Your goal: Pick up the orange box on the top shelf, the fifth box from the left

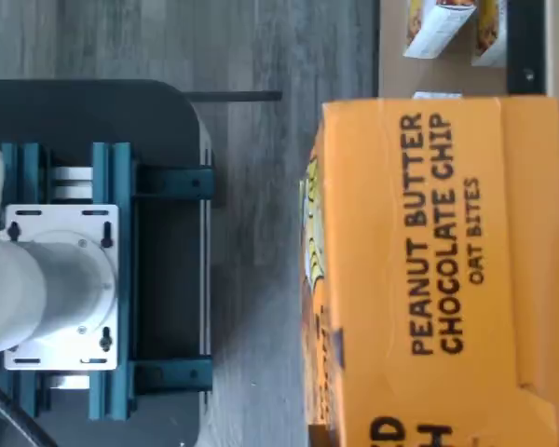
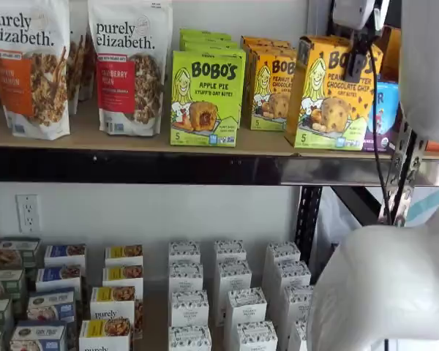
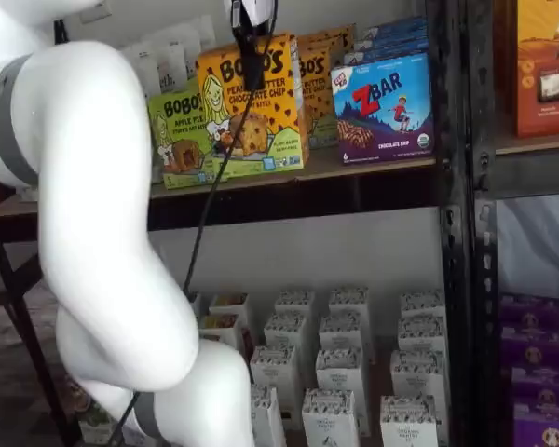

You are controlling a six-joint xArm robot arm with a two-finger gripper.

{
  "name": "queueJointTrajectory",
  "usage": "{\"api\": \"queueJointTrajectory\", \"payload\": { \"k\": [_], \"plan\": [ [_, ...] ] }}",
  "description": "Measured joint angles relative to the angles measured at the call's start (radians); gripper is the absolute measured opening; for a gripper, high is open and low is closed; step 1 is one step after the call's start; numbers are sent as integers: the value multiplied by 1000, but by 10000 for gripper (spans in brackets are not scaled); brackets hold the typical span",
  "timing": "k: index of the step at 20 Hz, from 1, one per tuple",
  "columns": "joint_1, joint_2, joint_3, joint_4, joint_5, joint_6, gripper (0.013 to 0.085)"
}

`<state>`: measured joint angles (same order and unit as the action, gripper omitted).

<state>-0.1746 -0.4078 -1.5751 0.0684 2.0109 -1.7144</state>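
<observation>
The orange box [image 2: 329,102] is a yellow-orange Bobo's Peanut Butter Chocolate Chip carton, standing tilted at the front edge of the top shelf [image 2: 132,139], ahead of the row behind it. It also shows in a shelf view [image 3: 265,121]. My gripper [image 2: 361,66] comes down from above with a black finger across the carton's front face, shut on it; it shows again in a shelf view [image 3: 252,79]. The wrist view shows the carton's lettered top [image 1: 438,261] close up, with grey floor beside it.
A lime-green Apple Pie box [image 2: 205,95] stands left of the carton, more orange cartons [image 2: 271,88] behind, a blue ZBar box [image 3: 382,107] right. Granola bags [image 2: 29,66] are far left. A black upright [image 3: 452,186] bounds the bay. My white arm [image 3: 93,233] fills the foreground.
</observation>
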Motion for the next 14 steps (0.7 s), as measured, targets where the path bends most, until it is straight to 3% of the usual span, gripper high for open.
{"api": "queueJointTrajectory", "payload": {
  "k": [14],
  "plan": [
    [-3,-129,86,0,84,0,370]
  ]
}}
